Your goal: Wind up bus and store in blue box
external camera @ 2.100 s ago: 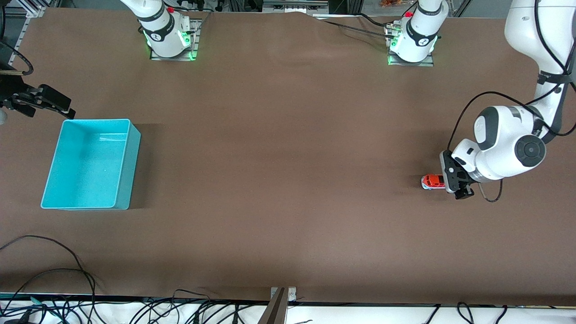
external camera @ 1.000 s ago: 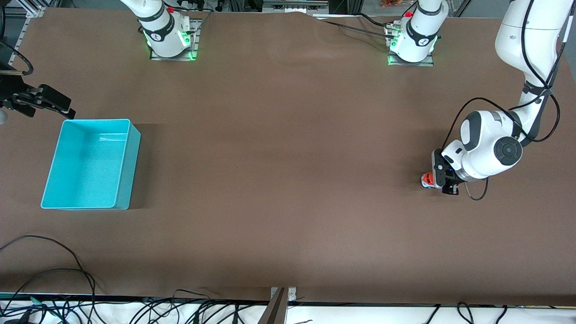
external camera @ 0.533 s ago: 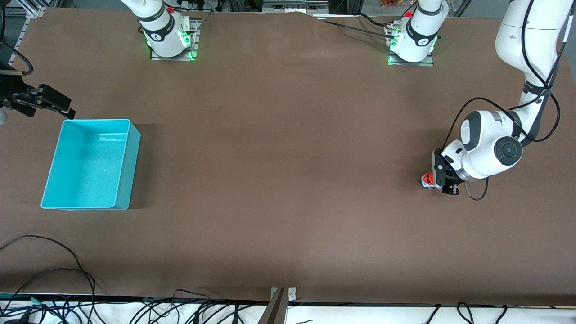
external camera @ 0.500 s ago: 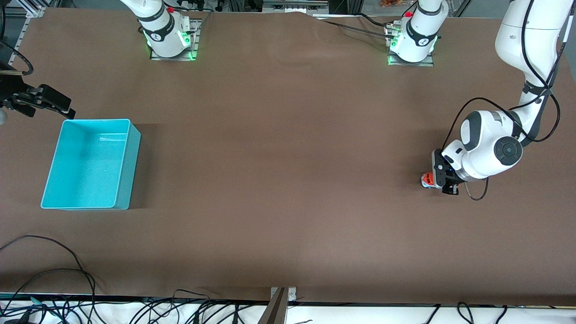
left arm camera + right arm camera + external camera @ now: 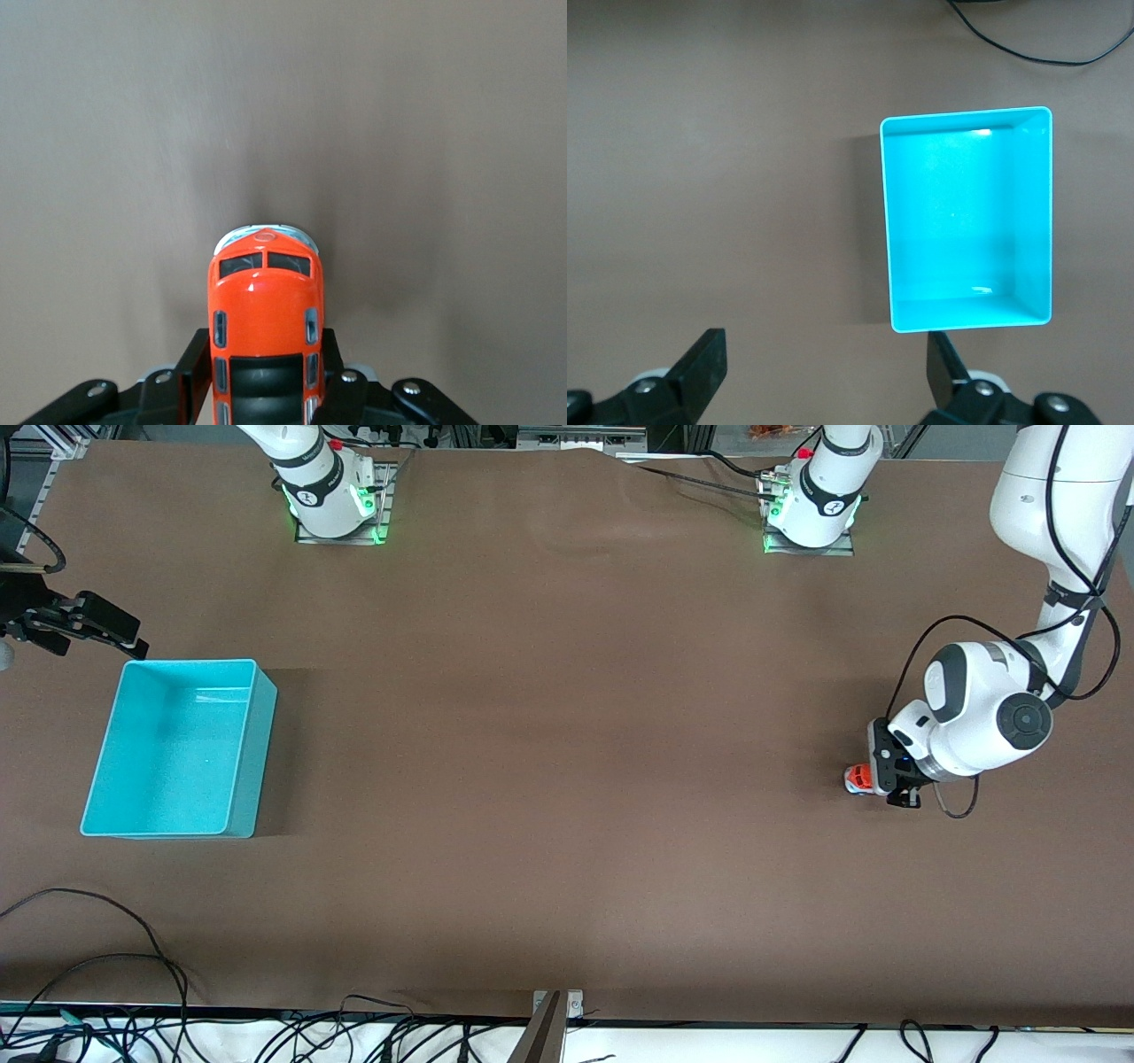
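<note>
Bus (image 5: 265,323) between left tool (image 5: 263,390) fingers (image 5: 197,367)

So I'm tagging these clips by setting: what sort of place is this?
Most likely a robotics lab bench: two robot bases bolted to a brown table, loose cables along its edge, and only a blue box and a toy bus in the left gripper.

The brown table (image 5: 567,779) lies bare between the bus (image 5: 856,779) at the left arm's end and the blue box (image 5: 177,744) at the right arm's end, so that whole stretch is open. The left gripper (image 5: 889,778) is clamped on the bus. The right gripper (image 5: 106,627), fingers spread, hangs beside the box's rim, leaving its mouth uncovered.
</note>
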Robot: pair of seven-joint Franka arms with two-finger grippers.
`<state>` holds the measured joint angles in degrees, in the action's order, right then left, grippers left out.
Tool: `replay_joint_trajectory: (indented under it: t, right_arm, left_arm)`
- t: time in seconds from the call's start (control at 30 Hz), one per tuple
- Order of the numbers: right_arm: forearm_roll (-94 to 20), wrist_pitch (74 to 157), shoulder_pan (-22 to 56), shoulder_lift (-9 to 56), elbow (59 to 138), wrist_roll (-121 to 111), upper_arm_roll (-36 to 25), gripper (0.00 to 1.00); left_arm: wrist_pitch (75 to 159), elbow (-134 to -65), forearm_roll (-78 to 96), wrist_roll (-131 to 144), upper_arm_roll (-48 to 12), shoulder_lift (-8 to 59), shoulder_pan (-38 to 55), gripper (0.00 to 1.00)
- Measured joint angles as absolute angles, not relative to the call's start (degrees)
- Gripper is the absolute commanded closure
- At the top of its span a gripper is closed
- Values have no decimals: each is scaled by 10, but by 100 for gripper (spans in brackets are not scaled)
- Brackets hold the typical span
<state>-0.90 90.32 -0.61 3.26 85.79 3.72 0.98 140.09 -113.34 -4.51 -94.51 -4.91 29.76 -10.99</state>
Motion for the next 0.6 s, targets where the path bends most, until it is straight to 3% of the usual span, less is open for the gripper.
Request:
replay_joint_trajectory:
  t: [0.6]
  right_arm:
    - [-9, 903, -6, 33, 858, 37, 10, 0]
  left_arm:
    - [1402, -1119, -45, -1030, -50, 307, -207, 85]
